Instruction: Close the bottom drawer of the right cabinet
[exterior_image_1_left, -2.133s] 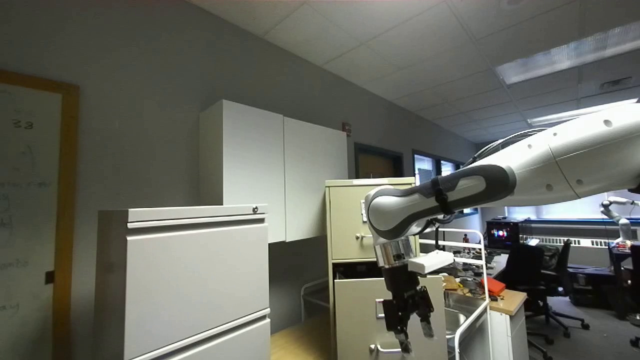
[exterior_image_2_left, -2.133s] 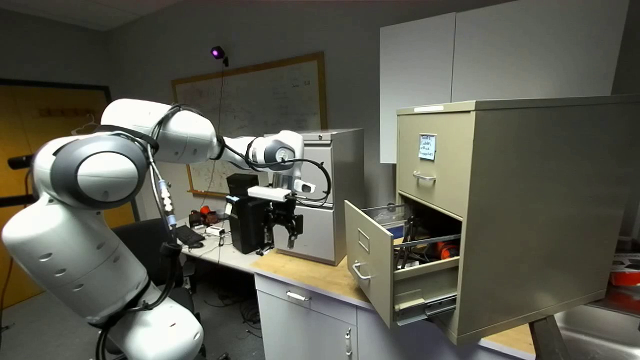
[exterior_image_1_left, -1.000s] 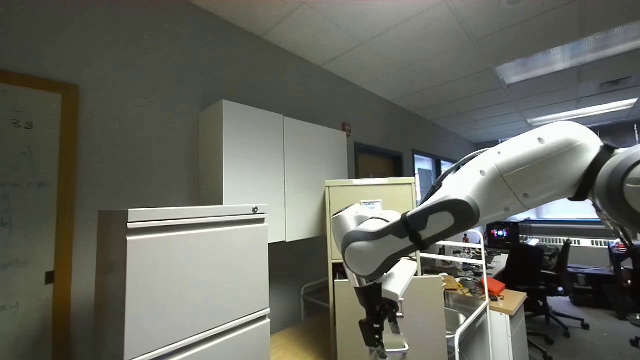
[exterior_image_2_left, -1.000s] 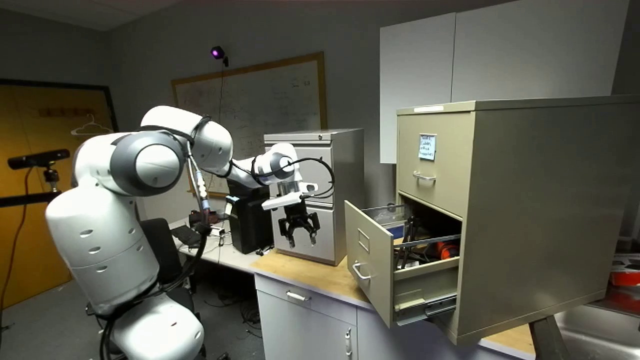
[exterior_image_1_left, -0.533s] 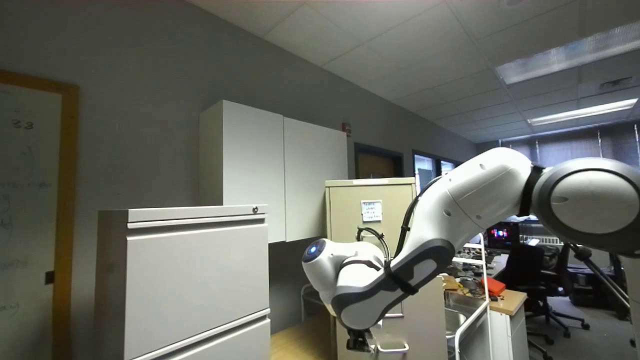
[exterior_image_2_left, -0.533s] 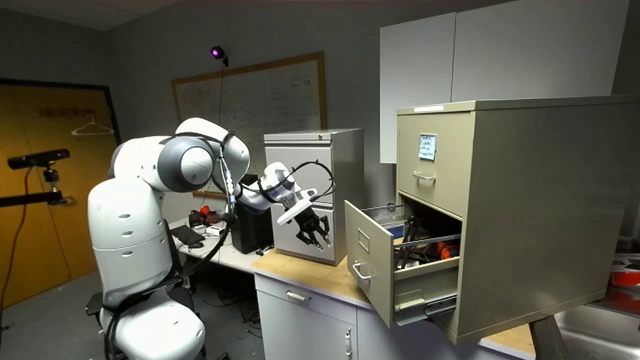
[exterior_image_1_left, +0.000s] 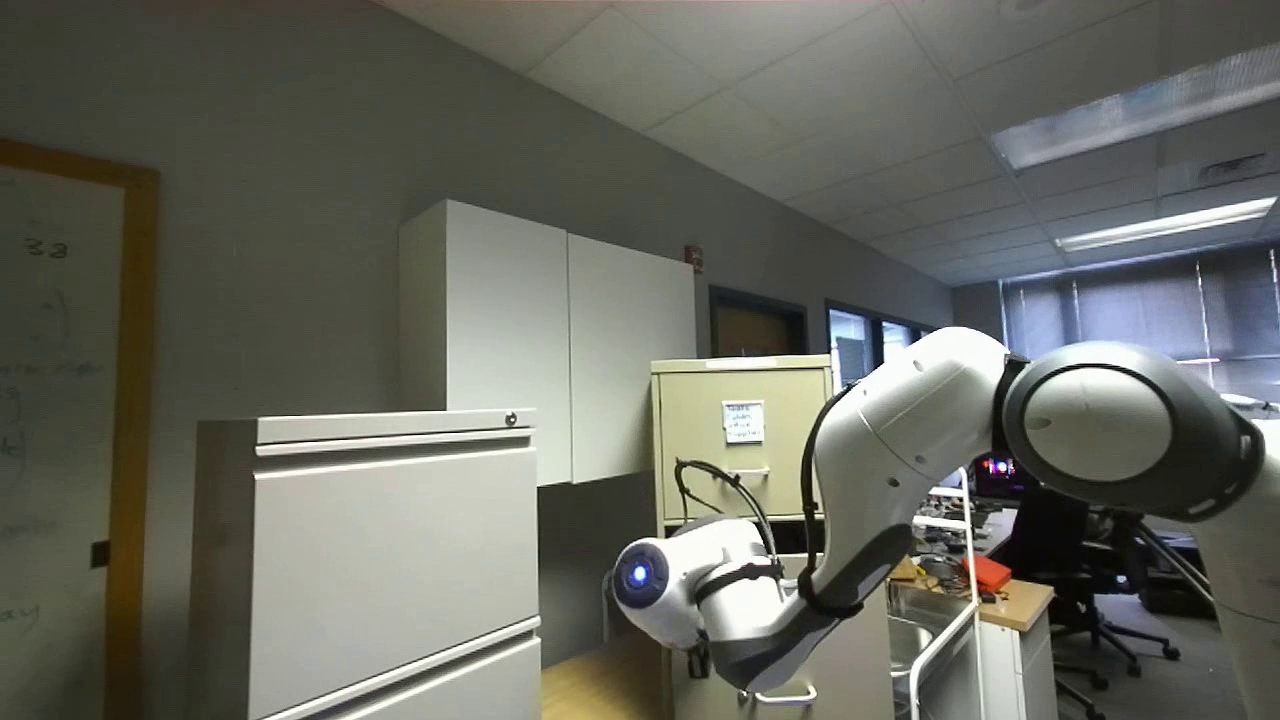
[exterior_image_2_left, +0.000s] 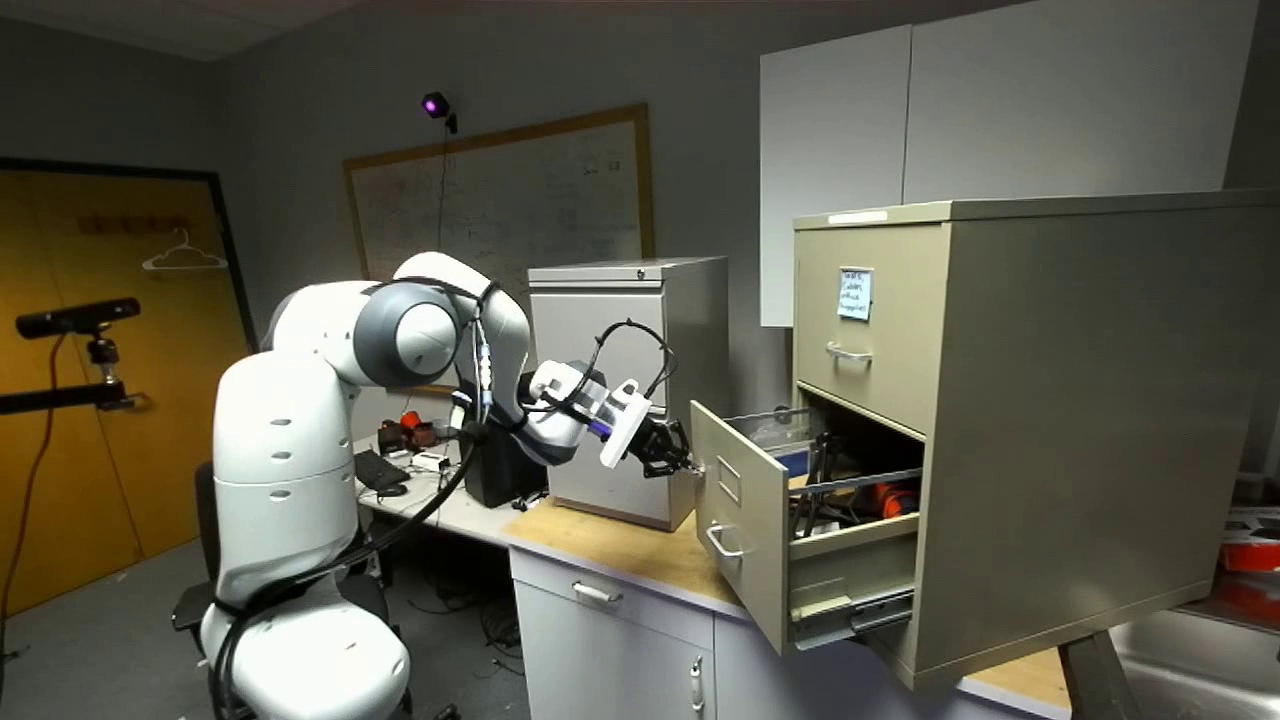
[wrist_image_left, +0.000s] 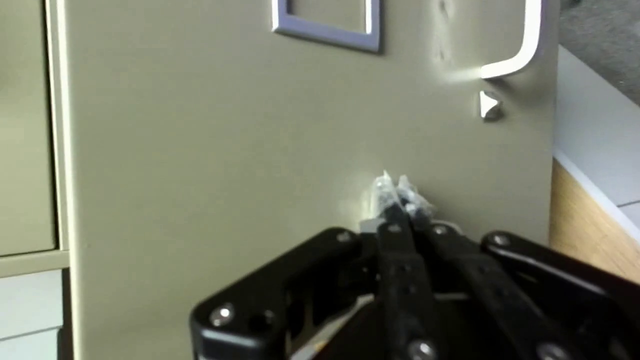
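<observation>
Beige drawer (exterior_image_2_left: 755, 520) open, closed jaws at front

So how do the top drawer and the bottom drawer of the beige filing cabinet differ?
The top drawer is shut; the bottom drawer is pulled out. The top drawer carries a white label with writing; the label frame on the bottom drawer holds none. Both are beige with a bar handle.

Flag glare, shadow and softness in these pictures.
In the wrist view, drawer handle burnt white, pincer blurry at its tips; in an exterior view, ceiling light glaring; in an exterior view, dark shadow inside the cabinet above the open drawer.
</observation>
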